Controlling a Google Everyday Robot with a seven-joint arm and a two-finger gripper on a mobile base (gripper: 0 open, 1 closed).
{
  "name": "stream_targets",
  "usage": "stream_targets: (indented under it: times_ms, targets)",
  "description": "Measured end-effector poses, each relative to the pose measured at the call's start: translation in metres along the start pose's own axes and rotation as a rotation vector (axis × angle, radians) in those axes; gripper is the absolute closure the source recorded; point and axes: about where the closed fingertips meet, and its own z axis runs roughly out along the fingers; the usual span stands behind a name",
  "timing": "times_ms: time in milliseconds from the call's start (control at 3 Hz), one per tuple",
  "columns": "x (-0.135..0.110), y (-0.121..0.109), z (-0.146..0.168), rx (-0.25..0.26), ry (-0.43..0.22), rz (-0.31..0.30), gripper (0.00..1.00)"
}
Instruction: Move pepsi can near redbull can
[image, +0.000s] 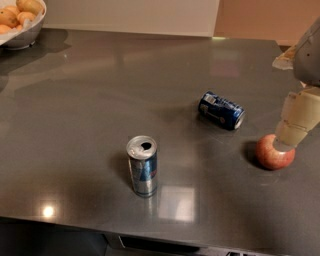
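Observation:
The pepsi can lies on its side on the grey counter, right of centre, dark blue with white label patches. The redbull can stands upright near the counter's front edge, silver and blue, its top opened. My gripper hangs at the right edge of the view, right of the pepsi can and apart from it, its pale finger reaching down in front of a red apple.
A red apple sits on the counter at the right, partly behind the gripper. A bowl of orange fruit stands at the far left corner. The grey counter ends in a front edge just below the redbull can.

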Motion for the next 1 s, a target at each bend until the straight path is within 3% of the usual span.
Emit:
stream_targets:
  times_ms: [333,1000]
  targets:
    - [0.001,-0.005,-0.002,0.015,0.002,0.009,0.0]
    - [0.005,-0.045,0.039,-0.026,0.037,0.075,0.0]
